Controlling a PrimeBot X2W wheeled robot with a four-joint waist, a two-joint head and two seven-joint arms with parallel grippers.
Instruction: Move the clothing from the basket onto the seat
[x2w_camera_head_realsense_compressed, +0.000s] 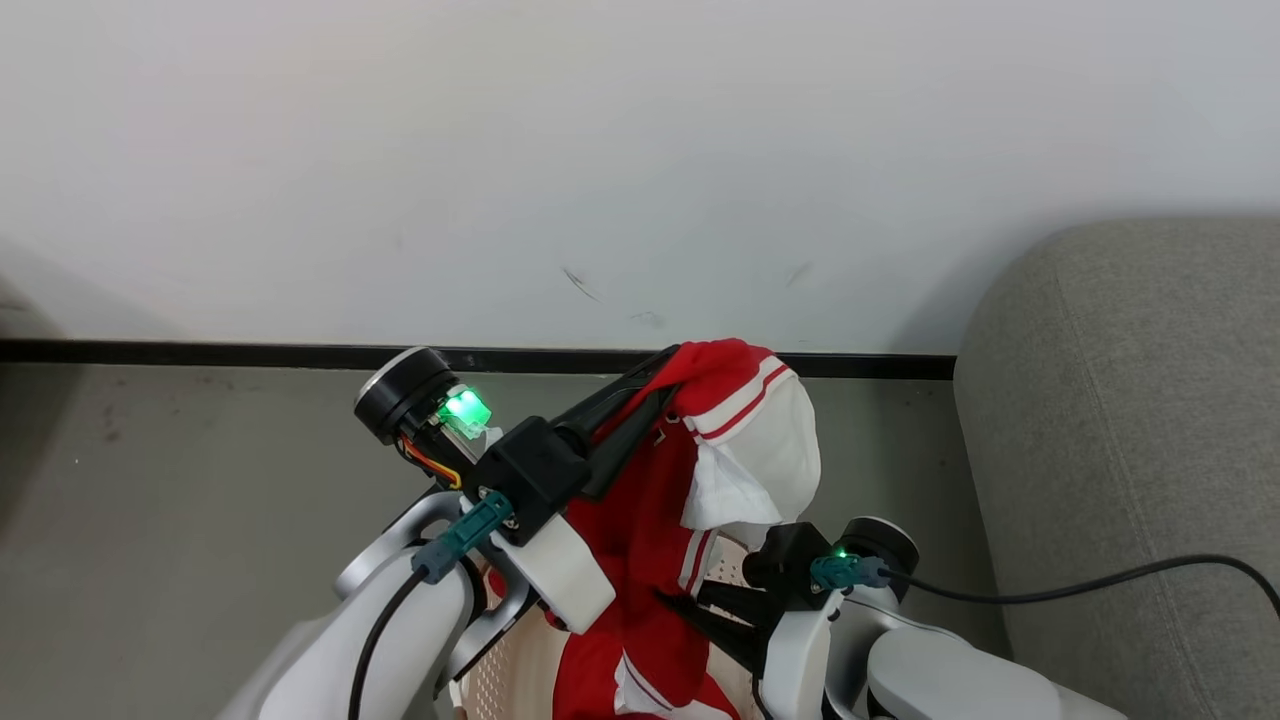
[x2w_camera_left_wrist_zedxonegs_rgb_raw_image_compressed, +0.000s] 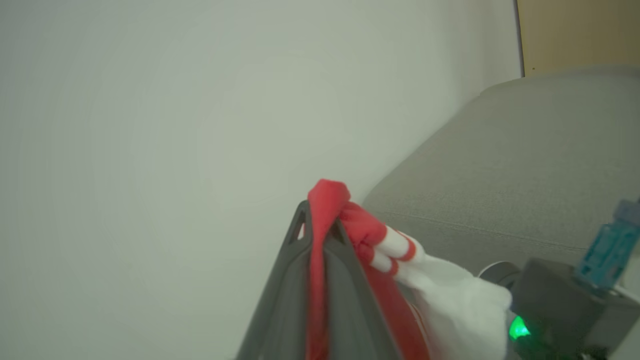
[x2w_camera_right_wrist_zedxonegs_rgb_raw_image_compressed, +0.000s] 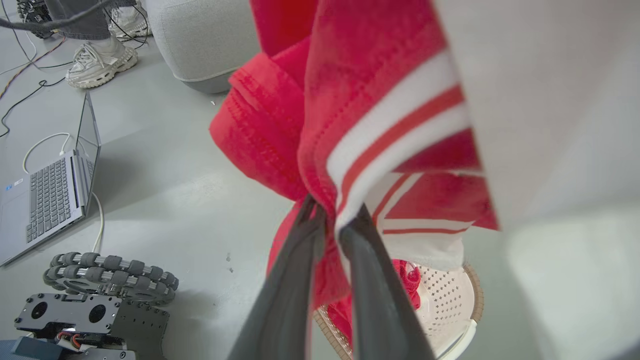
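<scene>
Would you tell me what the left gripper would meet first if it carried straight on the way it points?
Most likely the white wall; the left gripper, shut on the clothing, aims past the seat. Depth is unclear.

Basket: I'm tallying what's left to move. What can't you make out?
Basket interior, right wrist view: mostly hidden behind the hanging clothing and right gripper.
Basket, head view: cut off by the bottom edge, draped by the clothing.
One garment or two held up: folds overlap, cannot tell.
</scene>
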